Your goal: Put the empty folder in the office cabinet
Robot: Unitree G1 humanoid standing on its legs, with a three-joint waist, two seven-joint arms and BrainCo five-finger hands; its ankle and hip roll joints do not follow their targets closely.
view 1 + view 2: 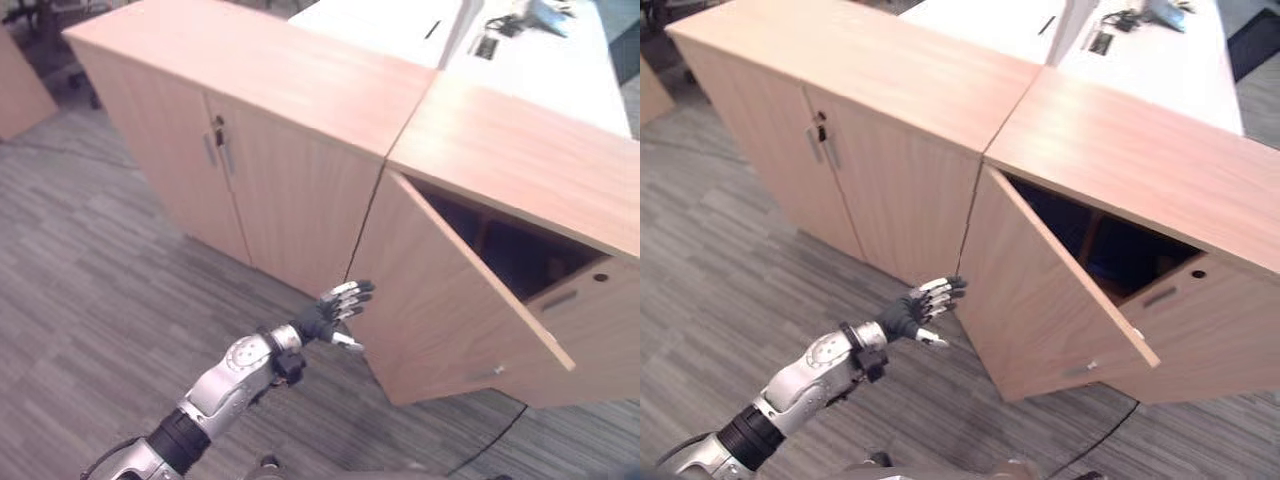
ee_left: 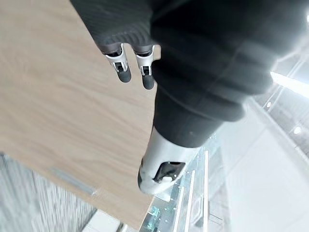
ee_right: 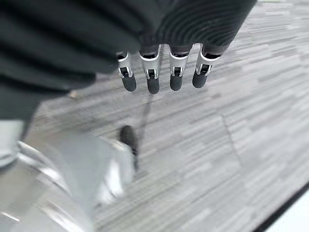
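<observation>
**Left hand at the open cabinet door, no folder in either hand**

The left hand (image 1: 335, 310) reaches forward from about seven o'clock in the head views, its fingers straight and spread and its thumb held apart. It grips nothing. It sits just beside the outer face of the cabinet door (image 1: 440, 290), near the hinge edge. The left wrist view shows wood grain close past the fingertips (image 2: 123, 75), though I cannot tell whether they touch the panel. That flat, open pose suits pushing or steadying a door rather than gripping it.

The door hangs ajar, swung out toward five o'clock, so the dark inside of the office cabinet (image 1: 1110, 250) is open to reach. To its left, at about eleven o'clock, the neighbouring cabinet (image 1: 230, 130) keeps both doors closed, with its handles (image 1: 217, 145) meeting at the centre seam.

The right hand (image 3: 161, 72) points down at the grey carpet (image 3: 231, 130), fingers straight and relaxed, carrying nothing.

I cannot say where the folder is. Something bluish shows faintly inside the cabinet in the right eye view, but it is too dark to name. I judge that the door is being handled at this step.
</observation>
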